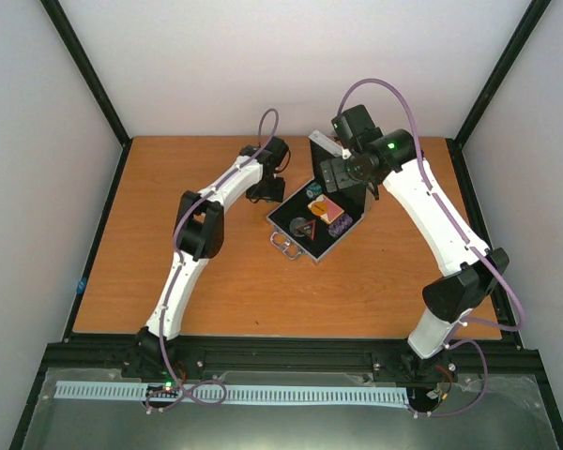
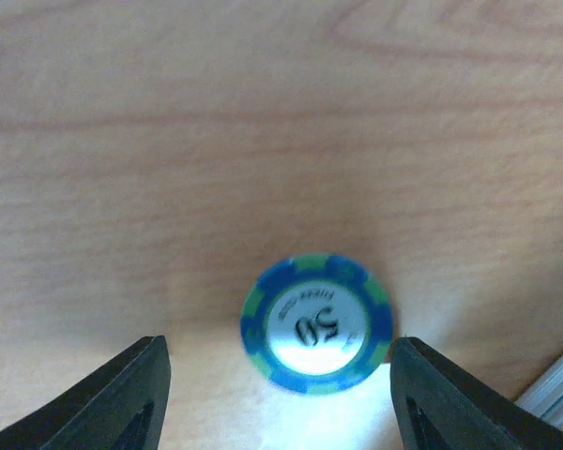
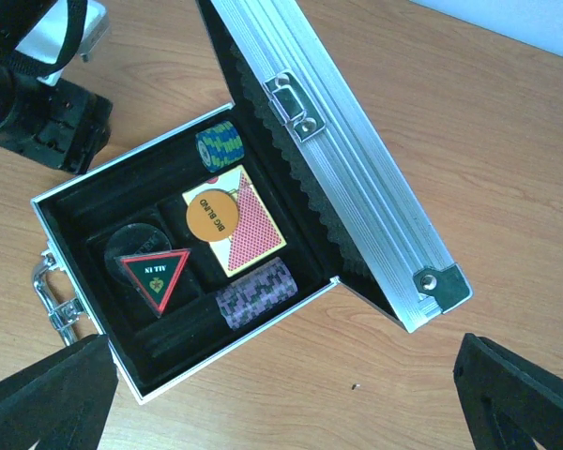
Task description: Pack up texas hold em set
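Observation:
The silver case (image 3: 227, 347) lies open on the table with its lid (image 3: 357, 159) standing up. In its black lining sit a blue-green chip stack (image 3: 218, 145), a purple chip stack (image 3: 255, 292), the pink-white card pack (image 3: 253, 234), an orange disc (image 3: 212, 216) and a black-red triangle (image 3: 155, 272) over a clear disc (image 3: 131, 239). My right gripper (image 3: 281, 403) hangs open above the case's raised lid, holding nothing. Left of the case, my left gripper (image 2: 280, 403) is open low over the table. A single blue-green chip (image 2: 317, 323) lies flat between its fingers, close to the right one.
The case's metal handle (image 3: 56, 300) points toward the near side. The left arm's black wrist (image 3: 38, 103) is close to the case's left side. The case (image 1: 305, 225) sits mid-table on the wooden top (image 1: 169, 281), with white walls and black frame posts around.

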Robot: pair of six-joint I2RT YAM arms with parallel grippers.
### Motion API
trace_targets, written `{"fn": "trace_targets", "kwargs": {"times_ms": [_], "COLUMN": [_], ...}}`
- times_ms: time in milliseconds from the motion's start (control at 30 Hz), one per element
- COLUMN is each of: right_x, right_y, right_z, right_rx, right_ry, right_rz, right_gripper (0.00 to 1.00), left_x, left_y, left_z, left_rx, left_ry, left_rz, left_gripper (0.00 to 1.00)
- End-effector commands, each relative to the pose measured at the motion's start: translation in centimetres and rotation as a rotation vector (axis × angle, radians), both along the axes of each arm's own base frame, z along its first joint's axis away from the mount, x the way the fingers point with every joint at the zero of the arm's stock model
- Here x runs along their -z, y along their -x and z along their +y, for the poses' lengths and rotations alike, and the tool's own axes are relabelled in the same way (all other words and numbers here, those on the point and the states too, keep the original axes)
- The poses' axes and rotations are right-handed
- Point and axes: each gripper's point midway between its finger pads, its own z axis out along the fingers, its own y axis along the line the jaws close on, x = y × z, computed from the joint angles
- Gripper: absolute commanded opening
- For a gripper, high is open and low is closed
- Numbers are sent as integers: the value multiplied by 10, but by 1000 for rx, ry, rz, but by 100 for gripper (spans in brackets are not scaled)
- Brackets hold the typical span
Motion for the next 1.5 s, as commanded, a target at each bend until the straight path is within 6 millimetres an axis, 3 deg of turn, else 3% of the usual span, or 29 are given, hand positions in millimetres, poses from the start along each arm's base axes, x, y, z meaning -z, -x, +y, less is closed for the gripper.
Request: {"fn": "trace_targets", "kwargs": {"times_ms": [0,333,533,833,967,1333,1467], "right_x": [-9,-7,-5,-6,-6,-6,-7], "right_y": [1,1,1,4,5,6,7], "right_z": [-4,-4,-2,-2,-3,-4,-3], "right_rx": [1,-2,-10,-12,-11,-15,-16], "right_ry": [-14,-19,-27,-32,-31,-32,-36], "right_rz": [-29,-25,-17,-17,-19,-21,-22], "right_gripper": [100,100,100,100,100,100,100], "left_x": [0,18,20,27,28,-13,-11], "left_y": [-7,-2,-4,3,10,22,31], "left_z": [-10,-5,-4,7,17,34,39], "left_rx": [26,28,38,51,51,61,64], "left_ry": [14,-13,-22,-78,-119,-146,-151], "left_rz": [5,36,25,38,38,-42,-32], "left_gripper": [67,62,47,33,31,24,23]}}
